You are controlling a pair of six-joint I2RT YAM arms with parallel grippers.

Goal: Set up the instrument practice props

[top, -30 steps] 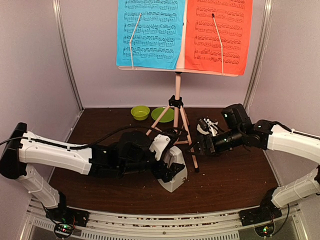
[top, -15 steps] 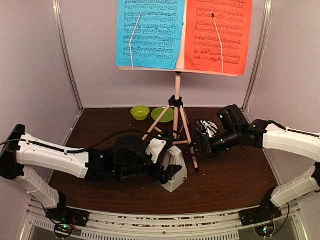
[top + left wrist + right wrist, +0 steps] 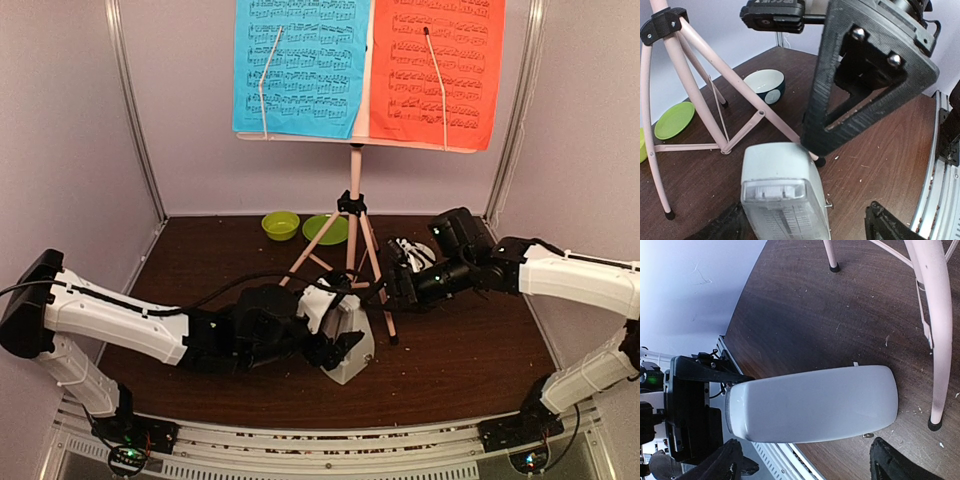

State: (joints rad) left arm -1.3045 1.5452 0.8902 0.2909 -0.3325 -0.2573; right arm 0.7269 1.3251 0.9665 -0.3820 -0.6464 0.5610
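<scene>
Dark brown wood-grain tabletop (image 3: 470, 370), scattered with pale specks. Plain lilac back wall (image 3: 190, 170) at 12 o'clock, matching side walls (image 3: 60, 120) at 9 and 3. Metal uprights (image 3: 135, 120) in both back corners. Ribbed aluminium rail (image 3: 330, 445) at 6. Light soft and even.

The dark brown wooden worktop (image 3: 470, 360) carries the pale pink music stand (image 3: 355, 180), whose three black-tipped feet are planted near the middle. The cream metronome (image 3: 352, 352) stands just beside the nearest foot. At the back, left of the stand, a green bowl (image 3: 280, 225) and a green plate (image 3: 325, 229) sit side by side. A white-and-dark bowl (image 3: 765, 85) rests to the stand's right. Pale crumbs speckle the wood.
</scene>
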